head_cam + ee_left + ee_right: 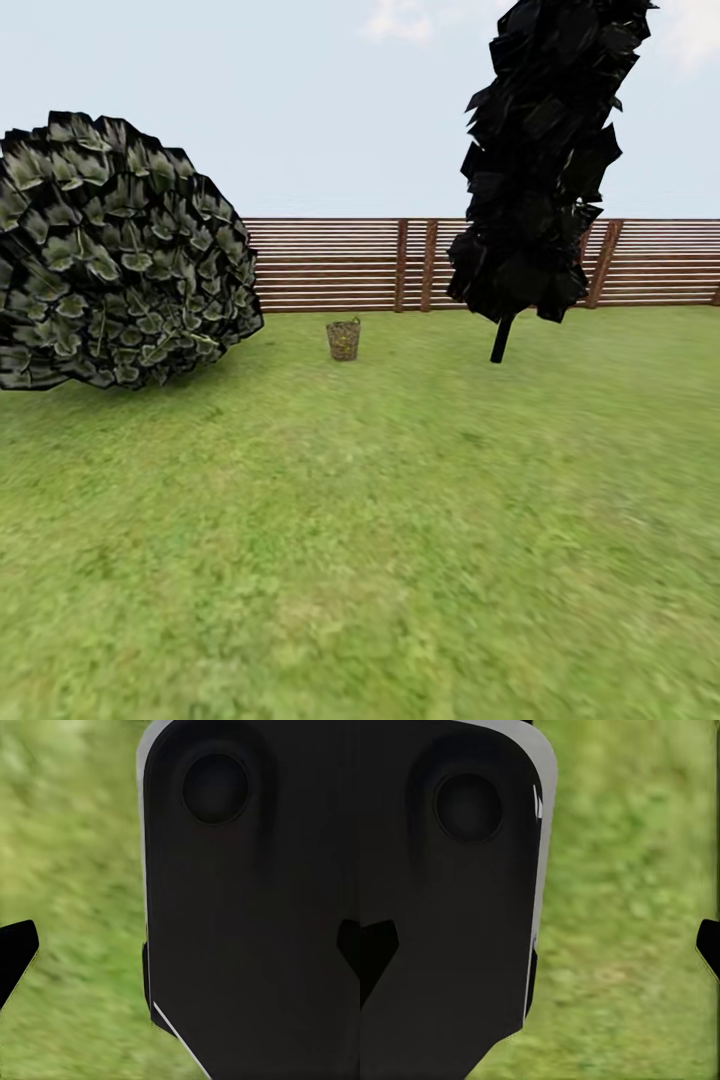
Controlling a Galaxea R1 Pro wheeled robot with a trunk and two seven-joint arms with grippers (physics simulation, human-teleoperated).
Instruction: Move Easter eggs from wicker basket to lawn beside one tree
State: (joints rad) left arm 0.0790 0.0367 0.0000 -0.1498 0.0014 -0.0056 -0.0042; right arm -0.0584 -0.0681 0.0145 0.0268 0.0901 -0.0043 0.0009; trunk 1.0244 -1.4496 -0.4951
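Note:
The wicker basket (pixel 343 339) stands small and far off on the lawn (pixel 380 520), just short of the fence. Yellow shows through its weave, but I cannot make out separate Easter eggs at this distance. The tree is in view. In the left wrist view, my left gripper (pixel 180 952) is open, its dark fingertips (pixel 16 949) at the frame's two edges, with grass and the robot's dark body between them. My right gripper (pixel 540 945) is open in the same way, one of its fingertips (pixel 708 943) over grass, holding nothing.
A big round leafy bush (pixel 110 250) fills the left side. A narrow dark conifer (pixel 545 160) with a thin trunk stands right of the basket. A brown slatted fence (pixel 330 265) closes the back. Open grass stretches from me to the basket.

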